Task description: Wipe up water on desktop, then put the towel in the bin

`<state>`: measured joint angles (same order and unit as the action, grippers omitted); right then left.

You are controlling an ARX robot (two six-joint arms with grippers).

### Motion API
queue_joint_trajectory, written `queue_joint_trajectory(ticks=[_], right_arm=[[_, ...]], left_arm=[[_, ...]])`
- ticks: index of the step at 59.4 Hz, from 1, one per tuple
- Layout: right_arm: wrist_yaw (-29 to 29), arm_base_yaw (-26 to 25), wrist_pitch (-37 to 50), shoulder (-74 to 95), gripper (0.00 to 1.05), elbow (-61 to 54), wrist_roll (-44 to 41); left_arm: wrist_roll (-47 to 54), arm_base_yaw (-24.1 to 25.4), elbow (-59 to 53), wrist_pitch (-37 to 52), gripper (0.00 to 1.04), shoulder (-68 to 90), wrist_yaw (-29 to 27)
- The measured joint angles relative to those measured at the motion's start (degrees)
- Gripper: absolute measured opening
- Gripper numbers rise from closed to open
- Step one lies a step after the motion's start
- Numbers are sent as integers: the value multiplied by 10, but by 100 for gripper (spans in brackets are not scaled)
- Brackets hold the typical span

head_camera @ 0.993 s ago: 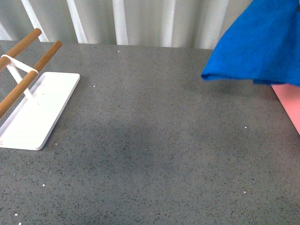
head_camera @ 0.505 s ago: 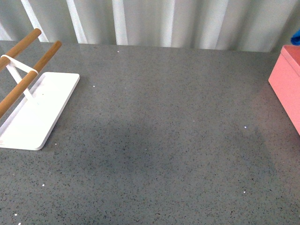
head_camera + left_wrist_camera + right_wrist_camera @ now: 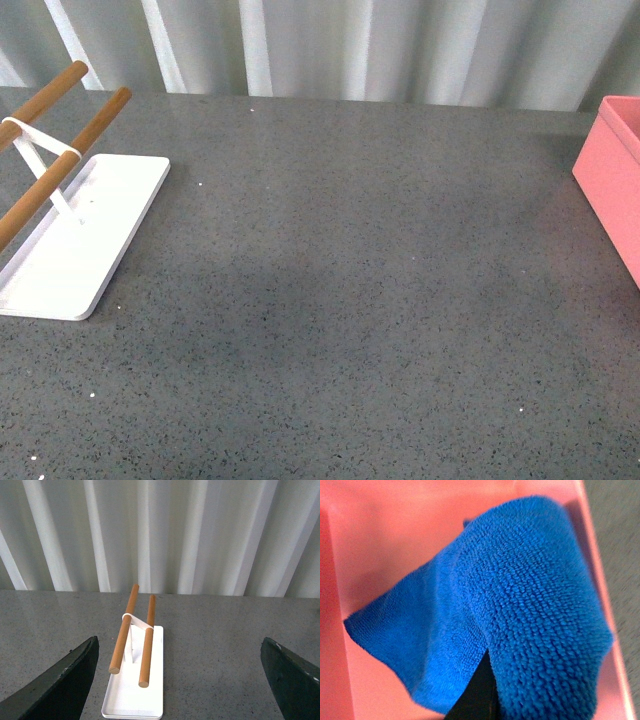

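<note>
The bright blue fluffy towel [image 3: 520,615] hangs bunched from my right gripper [image 3: 480,695], which is shut on it; the cloth hides most of the fingers. It hangs above the inside of the salmon-pink bin [image 3: 395,535], whose walls fill the right wrist view. In the front view only a corner of the bin [image 3: 612,170] shows at the right edge, and neither the towel nor an arm appears there. The dark grey speckled desktop [image 3: 350,300] spreads across the front view. My left gripper [image 3: 185,680] is open, its dark fingers [image 3: 60,685] wide apart above the desktop.
A flat white tray [image 3: 85,235] carrying two wooden rods [image 3: 60,150] on a white stand sits at the desktop's left; the tray [image 3: 135,690] also shows between my left fingers. White corrugated panels [image 3: 330,45] stand behind the desktop's far edge.
The towel hung in the front view's upper right a second ago, covering the bin; it has moved right and out of that view, uncovering the bin's corner.
</note>
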<state>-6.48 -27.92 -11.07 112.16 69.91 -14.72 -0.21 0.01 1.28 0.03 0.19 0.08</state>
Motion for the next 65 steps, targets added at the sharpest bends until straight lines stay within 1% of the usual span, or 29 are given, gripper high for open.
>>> queue_joint_trajectory(ticks=[4, 6, 11, 13, 17, 19, 26, 28, 31, 36, 41, 51, 55, 60, 63, 65], right_arm=[[-11, -9, -71, 43, 18, 35, 23], [-13, -11, -84, 52, 21, 41, 31], [-24, -18, -113, 77, 36, 53, 51], [-23, -19, -116, 80, 39, 54, 53], [-20, -21, -118, 82, 52, 56, 55], [-18, -22, -118, 82, 55, 56, 55], [-20, -21, -107, 77, 77, 52, 50], [-22, -19, -105, 73, 80, 50, 49], [-22, -16, -100, 64, 89, 44, 44], [-29, -12, -103, 48, 100, 44, 45], [-39, -11, -113, 28, 97, 49, 47], [-74, -5, -124, -31, 98, 68, 62], [-79, 2, -114, -68, 98, 66, 62], [-106, 13, -107, -117, 98, 59, 63], [-116, 24, -91, -155, 98, 42, 60], [-136, 33, -74, -186, 98, 24, 57]], left_arm=[[0, 0, 0, 0, 98, 0, 0], [0, 0, 0, 0, 98, 0, 0], [0, 0, 0, 0, 98, 0, 0], [0, 0, 0, 0, 98, 0, 0], [0, 0, 0, 0, 98, 0, 0], [0, 0, 0, 0, 98, 0, 0], [0, 0, 0, 0, 98, 0, 0], [0, 0, 0, 0, 98, 0, 0], [0, 0, 0, 0, 98, 0, 0], [0, 0, 0, 0, 98, 0, 0], [0, 0, 0, 0, 98, 0, 0], [0, 0, 0, 0, 98, 0, 0], [0, 0, 0, 0, 98, 0, 0], [0, 0, 0, 0, 98, 0, 0], [0, 0, 0, 0, 98, 0, 0], [0, 0, 0, 0, 98, 0, 0]])
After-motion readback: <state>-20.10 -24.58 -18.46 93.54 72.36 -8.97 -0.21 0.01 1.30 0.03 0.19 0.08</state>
